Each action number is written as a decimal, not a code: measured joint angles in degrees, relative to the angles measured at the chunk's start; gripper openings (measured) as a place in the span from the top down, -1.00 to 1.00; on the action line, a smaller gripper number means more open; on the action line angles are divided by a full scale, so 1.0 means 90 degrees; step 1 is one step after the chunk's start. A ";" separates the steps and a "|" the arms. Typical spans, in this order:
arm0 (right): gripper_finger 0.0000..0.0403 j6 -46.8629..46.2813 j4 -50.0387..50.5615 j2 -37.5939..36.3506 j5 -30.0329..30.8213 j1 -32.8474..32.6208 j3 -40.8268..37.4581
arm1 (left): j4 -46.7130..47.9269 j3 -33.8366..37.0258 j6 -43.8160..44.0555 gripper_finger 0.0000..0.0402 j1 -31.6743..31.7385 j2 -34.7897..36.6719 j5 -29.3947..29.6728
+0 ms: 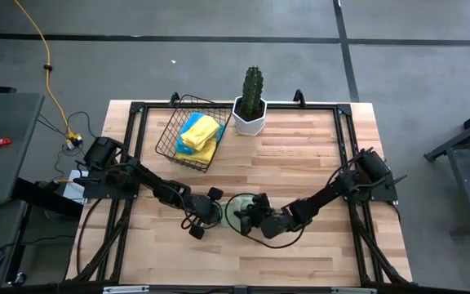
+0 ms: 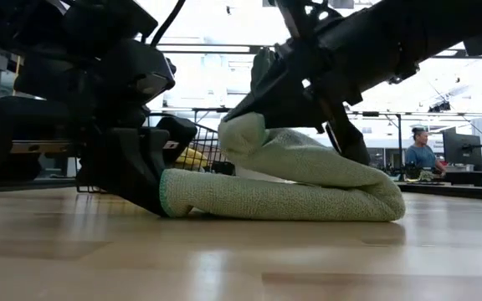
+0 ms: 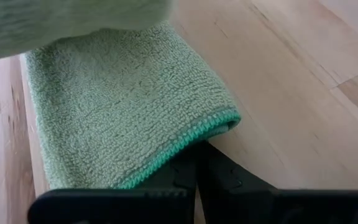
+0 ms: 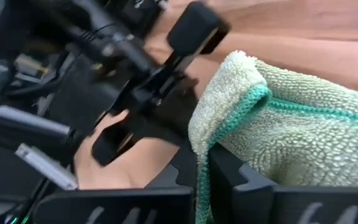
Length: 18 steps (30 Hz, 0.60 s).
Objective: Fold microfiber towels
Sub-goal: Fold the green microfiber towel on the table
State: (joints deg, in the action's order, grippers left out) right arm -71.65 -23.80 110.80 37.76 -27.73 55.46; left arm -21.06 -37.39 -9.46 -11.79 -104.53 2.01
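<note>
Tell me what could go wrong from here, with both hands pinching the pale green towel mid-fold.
1. The right hand grips only the towel's teal-stitched edge, so it may slip and the lifted flap drop.
2. The left hand pins a corner flat on the table; pulling against it could skew the fold.
3. The hands work close together and might collide.

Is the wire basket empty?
No, the wire basket holds a yellow towel and a blue towel in the high view.
</note>
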 joint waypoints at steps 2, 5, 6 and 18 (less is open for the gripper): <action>1.00 0.0128 -0.0193 0.0018 -0.0182 0.0005 0.0000 | -0.0002 0.0000 -0.0015 1.00 0.0000 0.0000 0.0001; 1.00 0.0182 -0.0225 0.0018 -0.0466 0.0044 0.0000 | -0.0023 0.0002 -0.0014 1.00 0.0000 0.0000 0.0010; 1.00 0.0207 -0.0276 0.0018 -0.0584 0.0057 0.0000 | -0.0024 0.0002 -0.0014 1.00 0.0000 0.0000 0.0017; 0.89 0.0385 -0.0352 0.0020 -0.0552 0.0193 0.0000 | -0.0097 0.0012 -0.0016 1.00 0.0005 -0.0005 0.0035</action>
State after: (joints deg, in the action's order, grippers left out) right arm -68.19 -26.97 110.98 32.80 -25.99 55.46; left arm -21.93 -37.28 -9.61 -11.75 -104.57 2.33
